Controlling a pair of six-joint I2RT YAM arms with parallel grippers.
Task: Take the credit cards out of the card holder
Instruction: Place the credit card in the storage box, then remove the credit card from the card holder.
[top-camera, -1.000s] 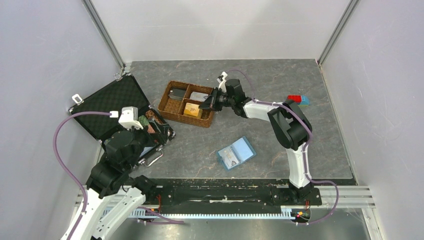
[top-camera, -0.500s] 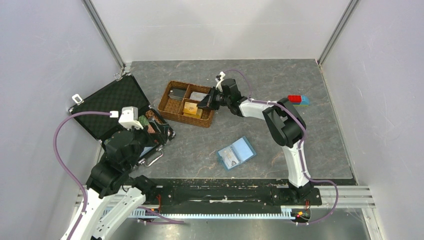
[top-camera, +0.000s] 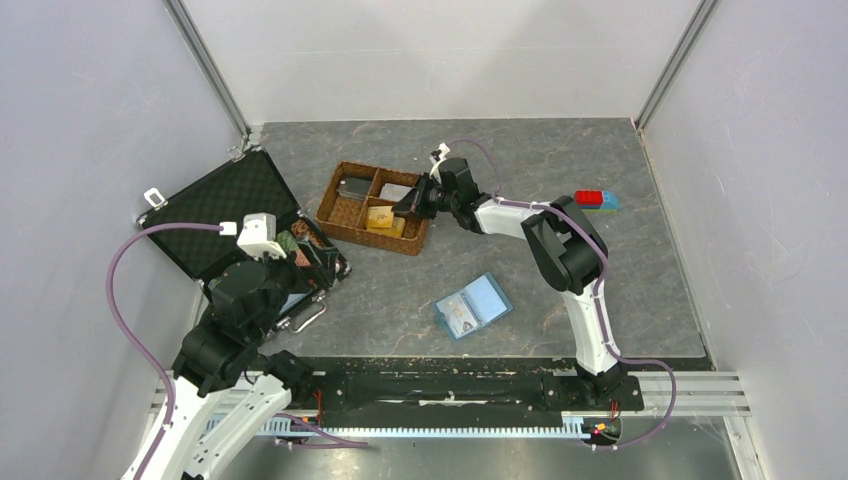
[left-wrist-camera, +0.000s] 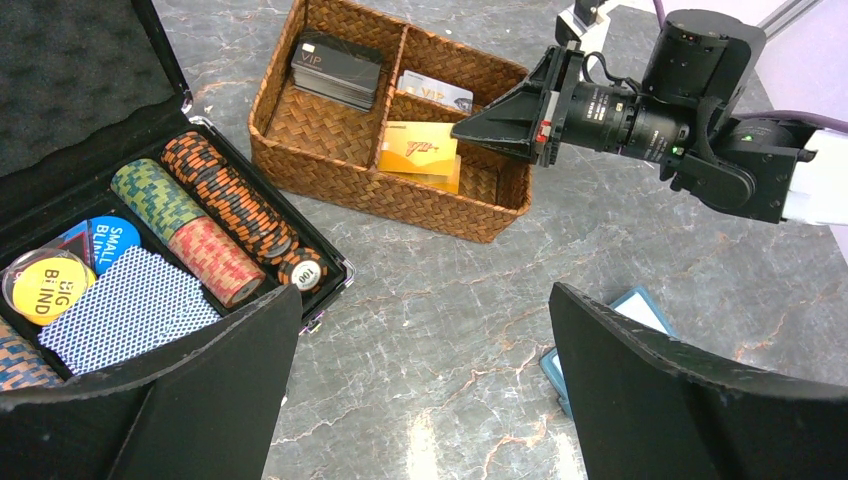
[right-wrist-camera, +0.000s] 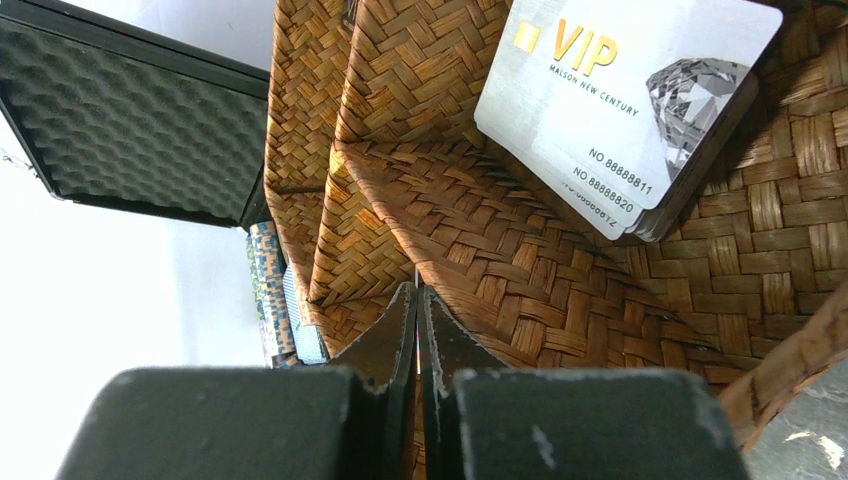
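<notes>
- While the card holder (top-camera: 472, 307) lies open on the table (top-camera: 560, 160) in front of the arms, well apart from both grippers, the work is going on over at the wicker tray (left-wrist-camera: 400, 200).
- Three tray compartments hold cards: a bright orange card (left-wrist-camera: 422, 150) in the near right one, silver VIP cards (right-wrist-camera: 620, 110) in the one behind it, and black VIP cards (left-wrist-camera: 335, 68) in the far left one.
- The right gripper (right-wrist-camera: 417, 290) has its jaws pressed fully together with an orange card pinched between them. Its tips sit low over the tray's woven divider, gripping the edge of the orange card.
- The left gripper (left-wrist-camera: 425, 390) hangs spread wide and empty above the black case (left-wrist-camera: 60, 60) of poker chips (left-wrist-camera: 230, 210).
- Judged from this layout, most of the unloading looks done. One half of the open holder shows something pale grey that may be a remaining card, but the top view is too small to tell.
- If it is a card, that one is left to pull out.
</notes>
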